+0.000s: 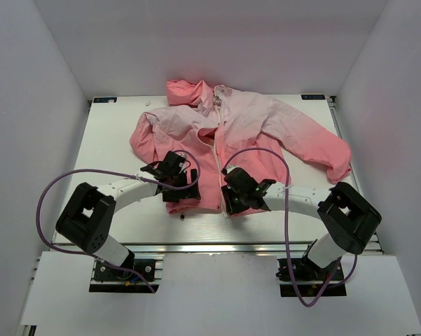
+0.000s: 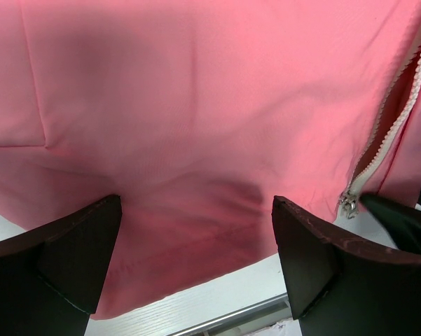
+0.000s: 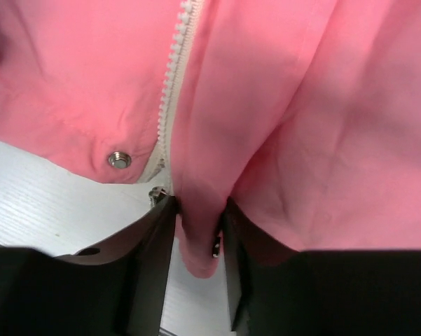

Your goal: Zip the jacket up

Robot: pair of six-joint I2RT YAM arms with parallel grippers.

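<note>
As the right gripper (image 3: pixel 196 208) pinches only a thin fold of jacket (image 3: pixel 301 105), it may slip; the left gripper (image 2: pixel 196 206) gapes wide.

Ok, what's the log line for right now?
jacket: unzipped | left pincer: open, over hem | right pincer: pinching hem by zipper

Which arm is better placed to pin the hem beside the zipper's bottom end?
Right, probably: the right gripper pinches a fold of the jacket hem beside the zipper. The left gripper hangs open over plain fabric, zipper off to one side.
</note>
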